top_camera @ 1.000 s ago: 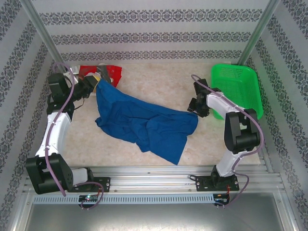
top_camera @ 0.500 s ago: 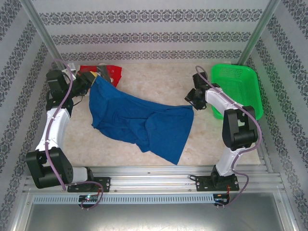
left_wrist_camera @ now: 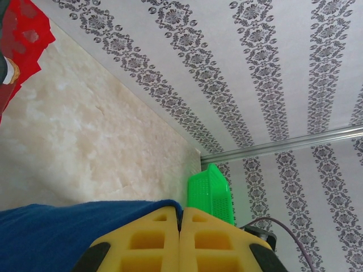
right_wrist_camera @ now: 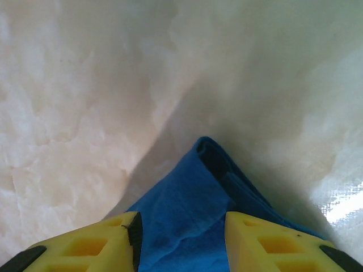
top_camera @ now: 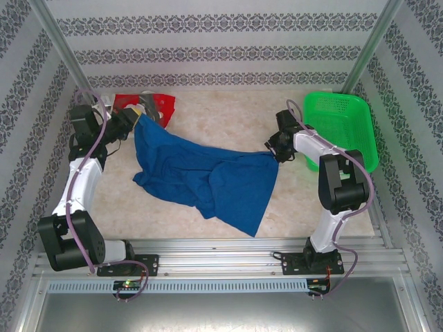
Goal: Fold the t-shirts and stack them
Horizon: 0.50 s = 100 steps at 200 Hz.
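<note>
The royal-blue t-shirt (top_camera: 208,176) lies crumpled across the middle of the table, stretched between both arms. My left gripper (top_camera: 138,117) is at its back-left corner, and the left wrist view shows the yellow jaws (left_wrist_camera: 179,218) pressed together on a blue edge (left_wrist_camera: 57,232). My right gripper (top_camera: 275,151) is at the shirt's right corner. Its fingers (right_wrist_camera: 181,221) stand apart with a raised blue fold (right_wrist_camera: 187,204) between them. The red t-shirt (top_camera: 156,104) lies bunched at the back left behind the left gripper; a red piece of it (left_wrist_camera: 22,39) also shows in the left wrist view.
A green mesh basket (top_camera: 342,124) stands at the back right, close behind the right arm, and shows in the left wrist view (left_wrist_camera: 210,190). Patterned walls close in the table on three sides. Bare marble-look tabletop (top_camera: 228,117) lies behind the blue t-shirt.
The right gripper moved back and left, and the shirt's right corner went with it. The left gripper swung left, then back right, with the shirt's left corner in it.
</note>
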Tool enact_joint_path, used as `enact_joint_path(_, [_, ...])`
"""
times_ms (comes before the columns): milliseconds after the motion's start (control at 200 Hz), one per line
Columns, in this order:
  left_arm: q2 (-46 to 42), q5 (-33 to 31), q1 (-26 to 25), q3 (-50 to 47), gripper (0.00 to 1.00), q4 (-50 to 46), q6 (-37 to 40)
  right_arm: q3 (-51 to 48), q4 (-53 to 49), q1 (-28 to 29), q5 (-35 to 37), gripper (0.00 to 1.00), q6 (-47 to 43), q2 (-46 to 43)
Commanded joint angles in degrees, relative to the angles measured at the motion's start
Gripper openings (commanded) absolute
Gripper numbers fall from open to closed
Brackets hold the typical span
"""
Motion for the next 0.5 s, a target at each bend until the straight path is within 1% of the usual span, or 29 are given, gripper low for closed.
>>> enact_joint_path(0, [-1.3, -0.3, 0.6, -0.5, 0.00, 3.1, 1.4, -2.0, 2.1, -0.3, -0.6, 0.44, 3.2, -2.8])
enact_joint_path(495, [-1.2, -0.1, 0.6, -0.7, 0.00, 2.5, 2.0, 0.1, 3.9, -1.3, -0.2, 0.42, 3.2, 2.1])
